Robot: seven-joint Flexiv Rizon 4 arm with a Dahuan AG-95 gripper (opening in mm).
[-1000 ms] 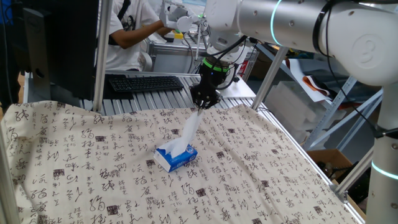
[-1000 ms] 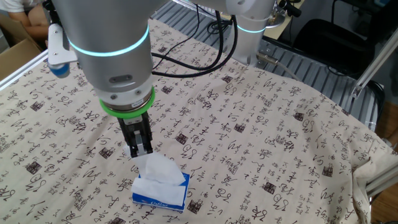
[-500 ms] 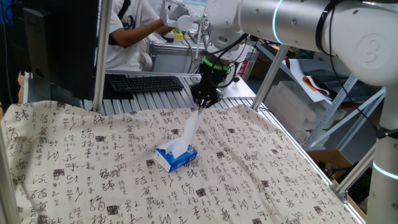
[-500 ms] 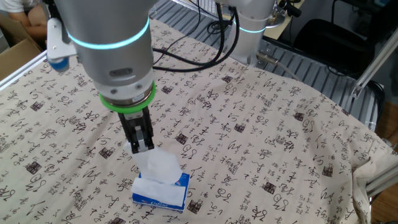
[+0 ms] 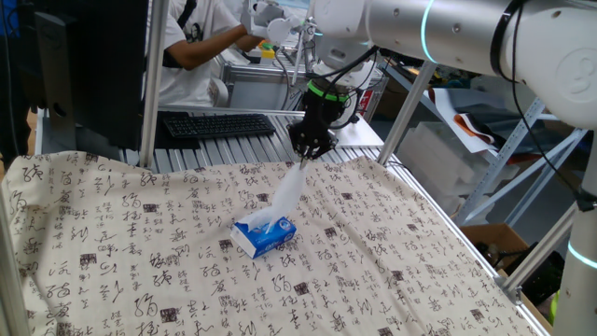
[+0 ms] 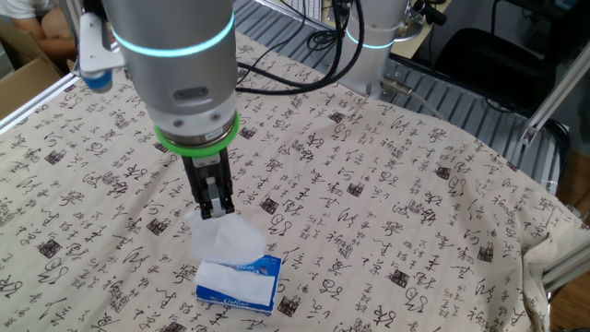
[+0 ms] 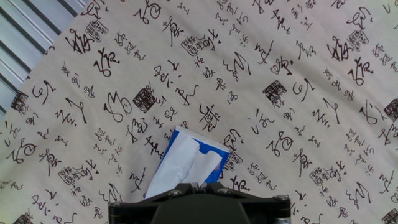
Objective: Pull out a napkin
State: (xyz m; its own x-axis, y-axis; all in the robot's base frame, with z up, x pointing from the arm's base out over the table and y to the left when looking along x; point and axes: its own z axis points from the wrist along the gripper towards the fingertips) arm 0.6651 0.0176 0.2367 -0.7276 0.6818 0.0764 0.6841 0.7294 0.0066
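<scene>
A white napkin [image 5: 287, 191] stretches up from the blue-and-white tissue pack [image 5: 264, 235], which lies on the patterned cloth. My gripper [image 5: 305, 159] is shut on the napkin's top end, well above the pack. From the other side, the napkin [image 6: 222, 240] hangs below the gripper [image 6: 211, 214] and drapes over the pack [image 6: 239, 285]. In the hand view the napkin [image 7: 184, 164] runs from the pack [image 7: 214, 163] up to the shut jaws at the bottom edge.
A cloth printed with black characters [image 5: 392, 252] covers the table. Behind the table sit a keyboard [image 5: 218, 123] and a person in white [image 5: 194, 47]. A metal post [image 5: 152, 84] stands at the back left, and cables [image 6: 295, 83] hang from the arm above the cloth.
The gripper has risen and drawn back from the pack with the napkin in it, so the sheet is pulled out longer. The pack has stayed in place.
</scene>
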